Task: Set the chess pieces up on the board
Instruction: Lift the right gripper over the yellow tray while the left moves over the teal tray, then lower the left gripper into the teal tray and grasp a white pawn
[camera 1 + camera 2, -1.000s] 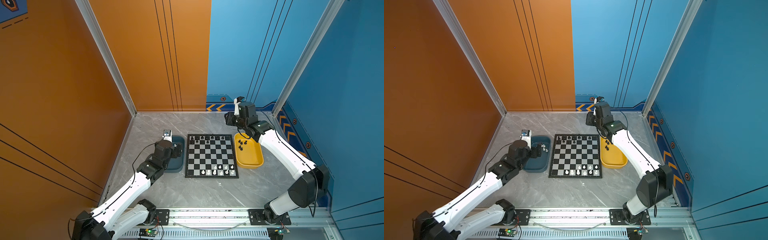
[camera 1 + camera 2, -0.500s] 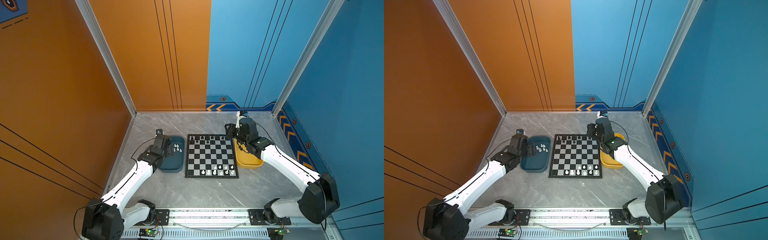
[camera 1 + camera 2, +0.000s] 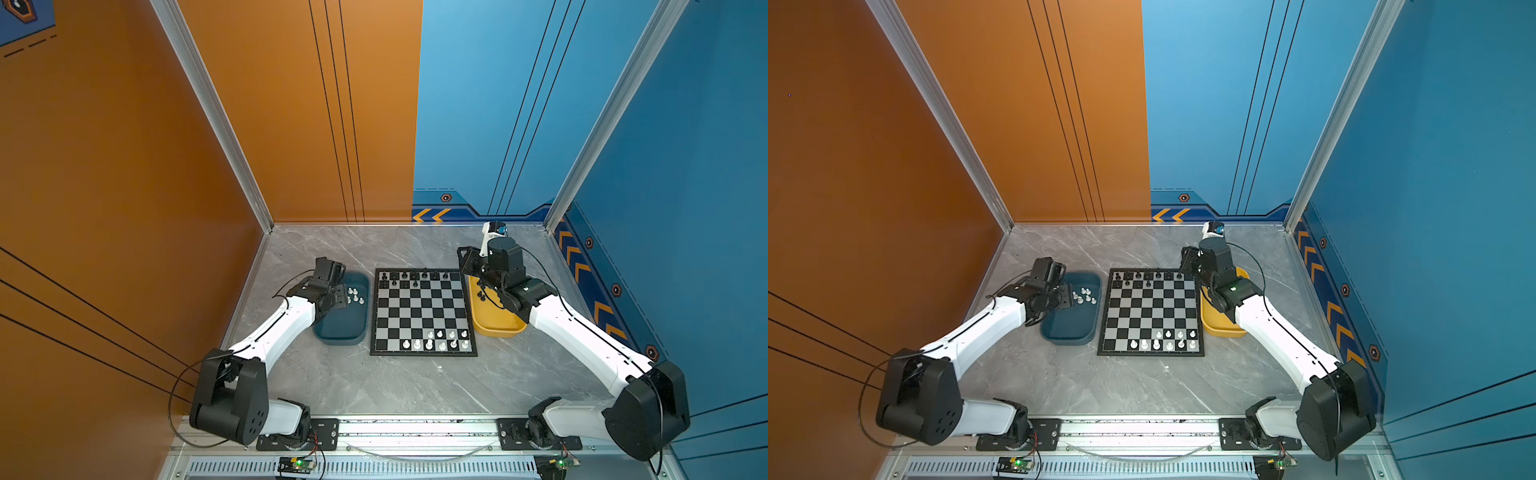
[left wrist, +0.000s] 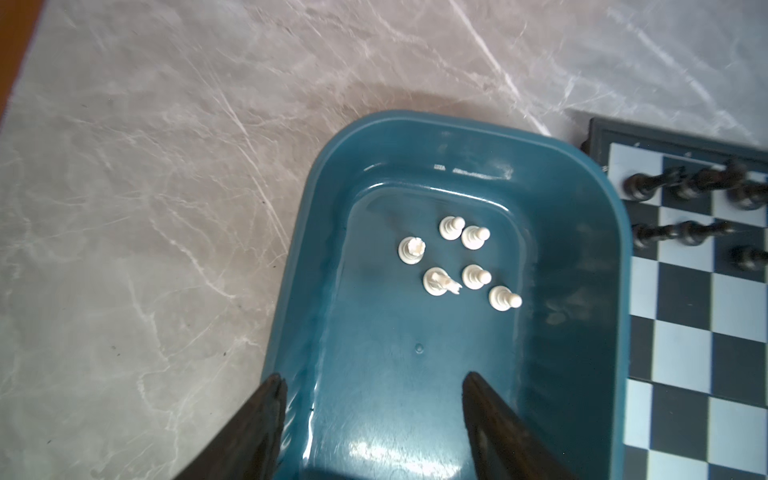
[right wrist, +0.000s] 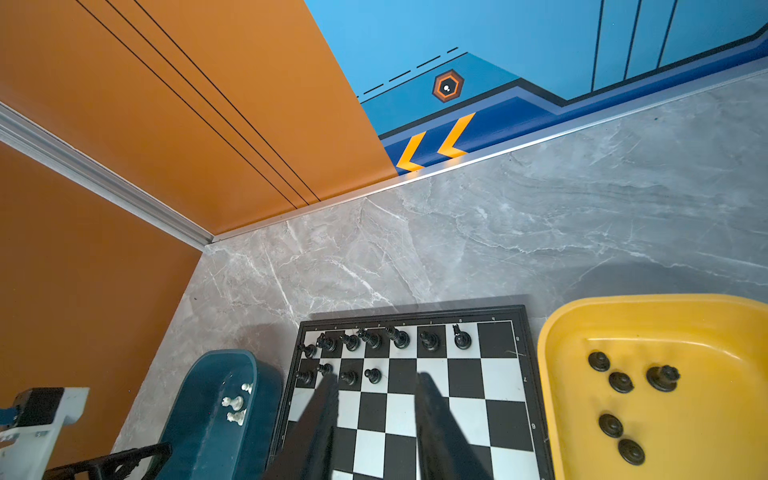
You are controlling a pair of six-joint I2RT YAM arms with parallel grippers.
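Left gripper [image 4: 372,376] hangs over the left side of the dark teal tray [image 3: 340,328], its jaws well apart and nothing between them. Right gripper [image 5: 377,376] is raised near the far right corner of the board [image 3: 423,316], its jaws a narrower way apart and likewise empty. Both work over the grey marbled table [image 3: 415,386]. At its middle the checkered board lies flat, with the teal tray just beside its left edge and the yellow tray [image 3: 494,326] just beside its right edge. Black chess pieces [image 5: 399,338] stand on the two far rows of the board, and white chess pieces [image 3: 429,344] on the two near rows, toward the right; neither side is complete. Six white pieces [image 4: 476,276] stand together in the far half of the teal tray, and five black pieces [image 5: 621,382] lie in the yellow tray.
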